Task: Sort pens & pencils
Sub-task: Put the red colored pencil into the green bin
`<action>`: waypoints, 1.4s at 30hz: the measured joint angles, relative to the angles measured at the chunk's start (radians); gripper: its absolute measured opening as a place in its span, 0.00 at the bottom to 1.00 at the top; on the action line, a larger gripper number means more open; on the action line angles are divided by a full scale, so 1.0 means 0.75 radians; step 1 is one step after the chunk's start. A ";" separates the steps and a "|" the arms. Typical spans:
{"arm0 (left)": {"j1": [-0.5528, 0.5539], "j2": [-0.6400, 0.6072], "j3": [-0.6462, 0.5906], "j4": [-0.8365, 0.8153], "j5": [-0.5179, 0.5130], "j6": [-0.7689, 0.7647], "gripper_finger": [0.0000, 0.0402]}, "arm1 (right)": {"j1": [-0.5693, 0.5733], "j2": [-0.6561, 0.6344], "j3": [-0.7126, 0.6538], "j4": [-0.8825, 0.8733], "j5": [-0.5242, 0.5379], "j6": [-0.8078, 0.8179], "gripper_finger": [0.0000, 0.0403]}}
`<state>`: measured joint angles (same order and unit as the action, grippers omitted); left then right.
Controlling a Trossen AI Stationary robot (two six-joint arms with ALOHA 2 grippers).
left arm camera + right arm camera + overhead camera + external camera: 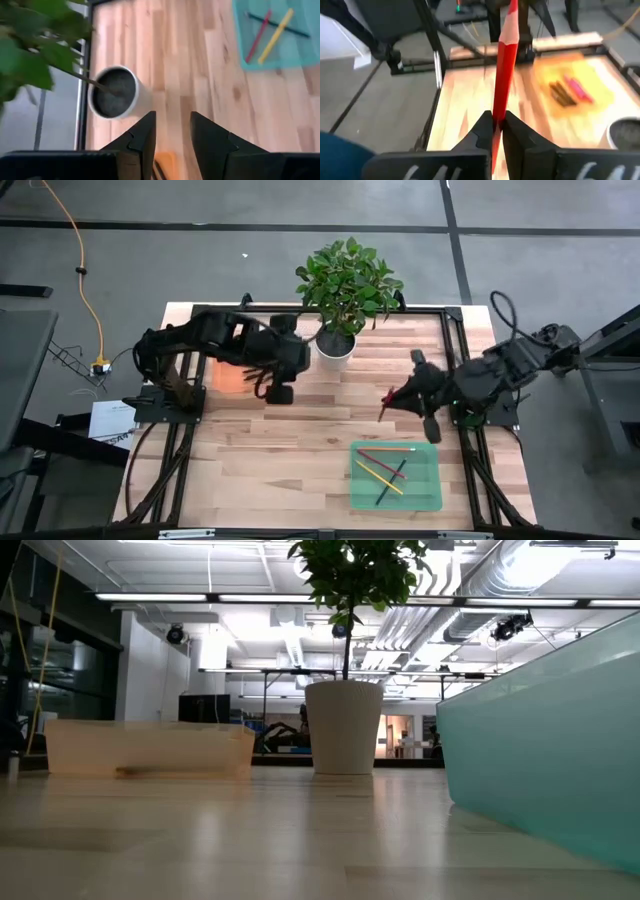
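Pinching a red pencil [506,60] between my right gripper [496,131] fingers, I hold it above the right half of the table [290,450], between the potted plant [345,285] and the green tray [432,498]; the jaws are closed tight on its shaft and the pencil sticks out forward past the fingertips. In the high view the red tip [385,404] shows just left of that gripper, clear of the wood. Below it, near the table's front right corner, the green tray already carries pencils [385,465]: I can make out a red one, 2 yellow ones and 1 long dark one, crossing each other. At the table's back left part sits an orange tray [228,376], partly covered by my left arm; the right wrist view shows a bright pink pen [577,88] and two dark pens [561,93] lying in it side by side. My left gripper [172,131] hangs just beside that orange tray, close to the plant's white pot [116,93], its fingers parted with nothing between them.
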<state>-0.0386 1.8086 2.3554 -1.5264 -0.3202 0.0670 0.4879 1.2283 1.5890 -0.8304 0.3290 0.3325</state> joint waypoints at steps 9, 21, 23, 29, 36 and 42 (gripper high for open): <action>-0.180 -0.013 -0.001 -0.060 -0.009 -0.033 0.27 | 0.070 0.136 0.000 -0.091 0.002 0.192 0.01; -0.400 -0.080 -0.001 -0.060 -0.036 -0.120 0.27 | 0.195 0.360 -0.001 -0.096 0.011 0.506 0.01; -0.437 -0.083 -0.001 -0.060 -0.037 -0.132 0.27 | 0.220 0.387 -0.001 -0.108 0.012 0.572 0.01; -0.529 -0.086 -0.001 -0.060 -0.053 -0.167 0.27 | 0.319 0.466 -0.001 -0.200 0.015 0.793 0.01; -0.585 -0.086 -0.001 -0.060 -0.097 -0.192 0.27 | 0.403 0.567 -0.001 -0.346 0.003 1.025 0.01; -0.616 -0.086 -0.001 -0.060 -0.098 -0.201 0.27 | 0.435 0.643 -0.001 -0.363 -0.048 1.114 0.01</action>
<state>-0.5007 1.7443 2.3550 -1.5711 -0.3935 -0.0836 0.8139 1.7106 1.5883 -1.1026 0.2927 1.1682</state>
